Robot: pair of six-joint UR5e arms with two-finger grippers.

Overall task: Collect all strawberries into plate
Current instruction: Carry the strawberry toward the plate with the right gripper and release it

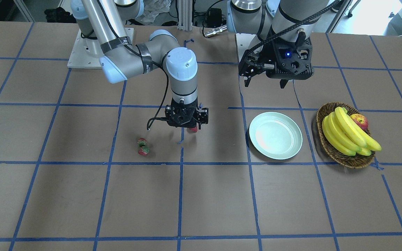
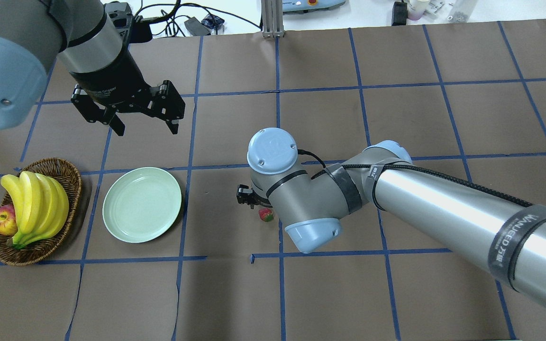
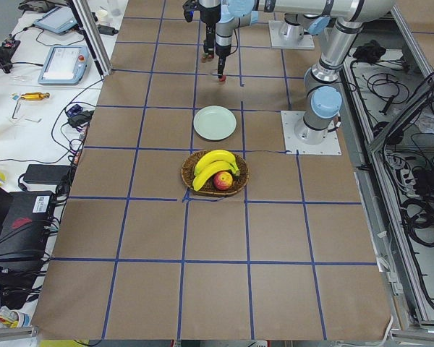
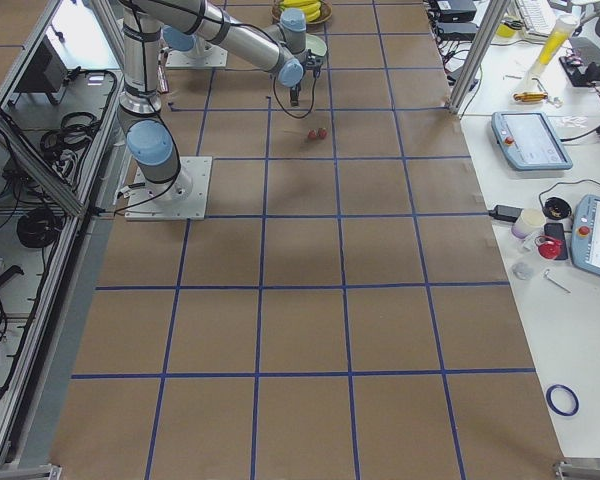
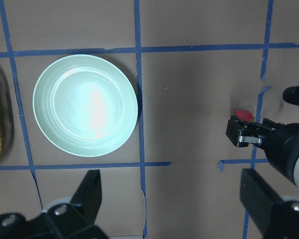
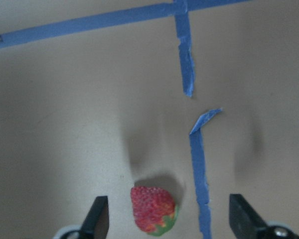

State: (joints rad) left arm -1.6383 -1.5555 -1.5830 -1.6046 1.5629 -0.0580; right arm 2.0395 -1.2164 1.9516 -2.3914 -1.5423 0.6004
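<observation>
The mint-green plate [image 1: 275,135] lies empty left of the table's middle in the overhead view [image 2: 141,204] and shows in the left wrist view [image 5: 84,104]. One strawberry [image 1: 193,129] lies on the table under my right gripper [image 1: 186,122]. In the right wrist view it [image 6: 152,209] sits between the open fingers [image 6: 97,221], nearer one of them and untouched. Two more strawberries [image 1: 141,141] [image 1: 143,151] lie together beyond it, away from the plate. In the overhead view my right arm hides them. My left gripper [image 2: 142,124] hangs open and empty above the table behind the plate.
A wicker basket [image 1: 330,148] with bananas [image 1: 347,136] and an apple [image 1: 359,121] stands next to the plate on the side away from the strawberries. Blue tape lines [image 1: 180,195] grid the brown table. Torn tape ends [image 6: 199,149] lie beside the near strawberry.
</observation>
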